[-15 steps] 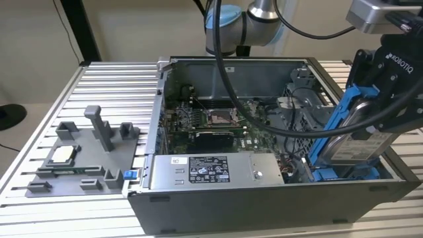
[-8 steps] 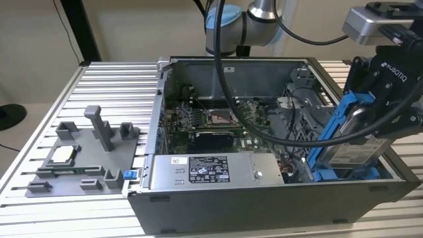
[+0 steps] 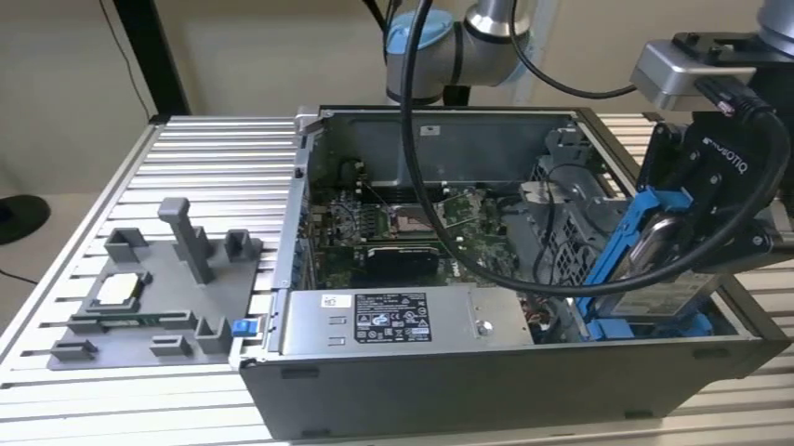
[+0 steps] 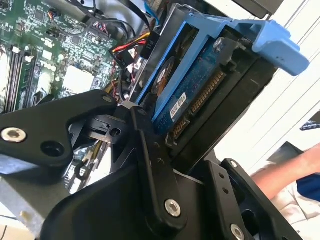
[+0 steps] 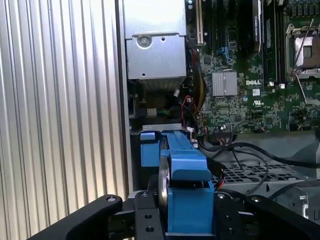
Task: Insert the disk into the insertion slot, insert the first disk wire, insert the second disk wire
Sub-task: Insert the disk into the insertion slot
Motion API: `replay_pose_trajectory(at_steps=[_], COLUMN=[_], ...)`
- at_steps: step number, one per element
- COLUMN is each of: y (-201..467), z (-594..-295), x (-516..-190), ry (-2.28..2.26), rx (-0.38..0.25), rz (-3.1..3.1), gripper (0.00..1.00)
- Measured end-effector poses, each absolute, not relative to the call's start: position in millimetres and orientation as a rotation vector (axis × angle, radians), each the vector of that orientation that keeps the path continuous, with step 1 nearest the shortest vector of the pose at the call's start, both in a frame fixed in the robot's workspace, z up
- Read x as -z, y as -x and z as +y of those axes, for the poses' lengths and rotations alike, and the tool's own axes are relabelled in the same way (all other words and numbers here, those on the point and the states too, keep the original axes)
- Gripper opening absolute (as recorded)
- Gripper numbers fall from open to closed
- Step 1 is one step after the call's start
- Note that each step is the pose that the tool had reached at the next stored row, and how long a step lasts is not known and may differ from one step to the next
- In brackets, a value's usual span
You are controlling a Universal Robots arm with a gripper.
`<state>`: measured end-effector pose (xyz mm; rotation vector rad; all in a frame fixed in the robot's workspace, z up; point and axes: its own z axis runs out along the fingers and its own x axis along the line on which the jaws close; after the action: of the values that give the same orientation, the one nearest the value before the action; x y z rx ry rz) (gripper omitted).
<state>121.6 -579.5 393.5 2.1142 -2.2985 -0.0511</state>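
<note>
My gripper (image 3: 680,249) is shut on the disk (image 3: 657,299), a silver-grey drive with a white label in a blue carrier frame. The disk hangs tilted, its lower end dipping into the open computer case at the front corner on the exterior view's right. There the insertion slot (image 3: 605,328) shows blue plastic at its mouth. In the second wrist view the disk (image 4: 200,85) shows its blue circuit side and edge connector between my black fingers (image 4: 150,145). A bundle of red, yellow and black wires (image 4: 131,48) lies beside it. In the first wrist view the blue carrier (image 5: 185,195) sits between the fingers.
A grey power supply box (image 3: 385,321) lies along the case's front wall, with the green motherboard (image 3: 410,223) behind it. The arm's black cable (image 3: 429,186) loops over the case. A grey fixture (image 3: 162,297) stands on the slatted table. A person's arm (image 4: 285,175) is nearby.
</note>
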Motion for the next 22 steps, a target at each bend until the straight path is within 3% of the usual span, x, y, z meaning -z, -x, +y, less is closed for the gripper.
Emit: replay_pose_trajectory(at_steps=[6, 7, 22], y=[-122, -122, -143], z=[-580, -579, -578], x=[-392, -392, -383], ry=[-2.114, -2.114, -2.114], rx=[0.051, 0.051, 0.051], rz=[-2.298, -2.298, -2.299], gripper=[0.0, 1.0, 1.0])
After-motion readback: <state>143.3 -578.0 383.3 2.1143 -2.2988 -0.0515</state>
